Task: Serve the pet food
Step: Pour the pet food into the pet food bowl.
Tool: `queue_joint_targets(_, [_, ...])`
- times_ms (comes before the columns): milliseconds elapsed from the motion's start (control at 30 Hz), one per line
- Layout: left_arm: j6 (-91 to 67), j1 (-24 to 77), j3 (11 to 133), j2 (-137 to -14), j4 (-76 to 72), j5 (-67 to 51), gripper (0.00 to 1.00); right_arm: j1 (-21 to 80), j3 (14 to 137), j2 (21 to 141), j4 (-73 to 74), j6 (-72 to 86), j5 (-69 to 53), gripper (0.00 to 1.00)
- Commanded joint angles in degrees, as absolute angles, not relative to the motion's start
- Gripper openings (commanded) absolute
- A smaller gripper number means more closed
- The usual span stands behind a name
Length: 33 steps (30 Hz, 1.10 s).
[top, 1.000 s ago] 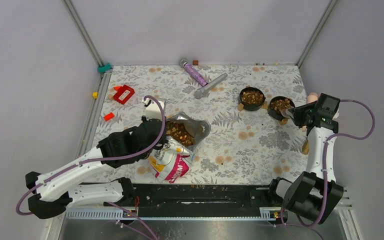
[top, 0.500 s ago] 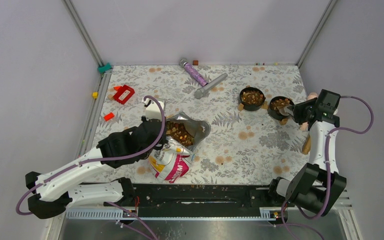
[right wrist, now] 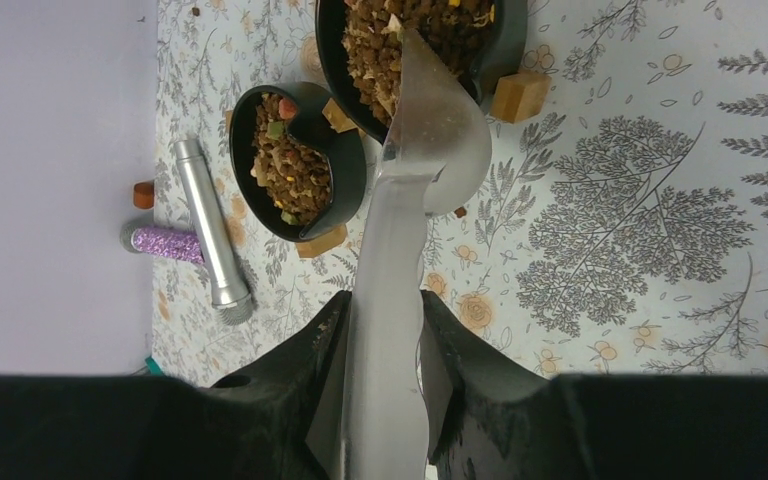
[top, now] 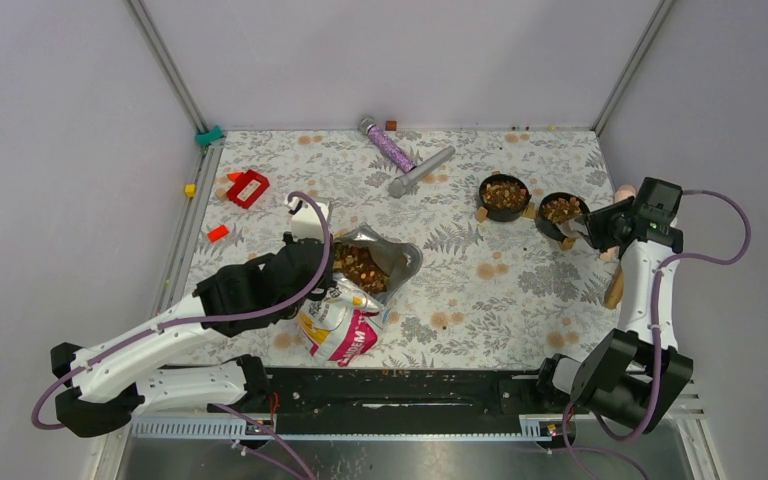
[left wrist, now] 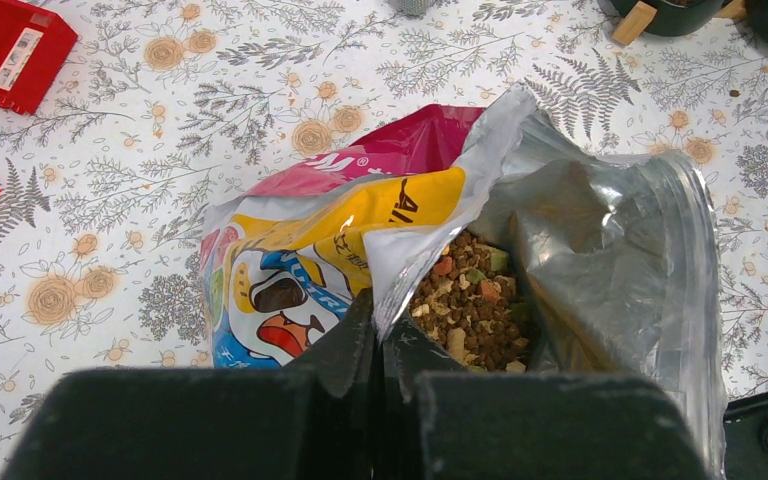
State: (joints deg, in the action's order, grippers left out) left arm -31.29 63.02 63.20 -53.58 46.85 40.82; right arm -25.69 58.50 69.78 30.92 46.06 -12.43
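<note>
We saw the bag (left wrist: 360, 215) standing open on the flowered table (top: 520, 290), left of the middle. Its mouth gaped toward the far right and showed the silver lining. The pet food (left wrist: 465, 305) sat just inside that mouth, brown and tan bits with a few green and orange ones among them. The left gripper (left wrist: 378, 325) was clamped tight on the near edge of the bag's mouth, pinching the foil between its fingers.

At the far right of the table two black bowls stood side by side, each propped on small wooden blocks (right wrist: 520, 95). The left bowl (right wrist: 350, 170) and the right bowl (right wrist: 508, 40) both held a heap of the same food. The right gripper (right wrist: 383, 305) was partly closed around the handle of a clear plastic scoop. It held the scoop with its head reaching over the near rim of the right bowl, the tip above the food there. We could not tell whether the scoop touched the food.

A silver tube (top: 421, 171) and a purple glitter tube (top: 388, 146) lay crossed near the far edge, and a red plastic piece (top: 248, 188) lay at the far left
</note>
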Motion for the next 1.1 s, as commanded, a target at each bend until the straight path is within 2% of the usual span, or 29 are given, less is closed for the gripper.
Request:
queue_joint_targets(0, [-31.51, 64.51, 65.02, -51.33, 39.07, 40.69, 0.00, -25.97, 61.83, 67.63, 32.83, 44.24, -10.27, 0.00])
queue_joint_targets(1067, [-31.42, 64.78, 64.94, -51.11, 39.01, 41.13, 0.00, -26.01, 66.53, 69.10, 36.54, 41.55, -10.01, 0.00])
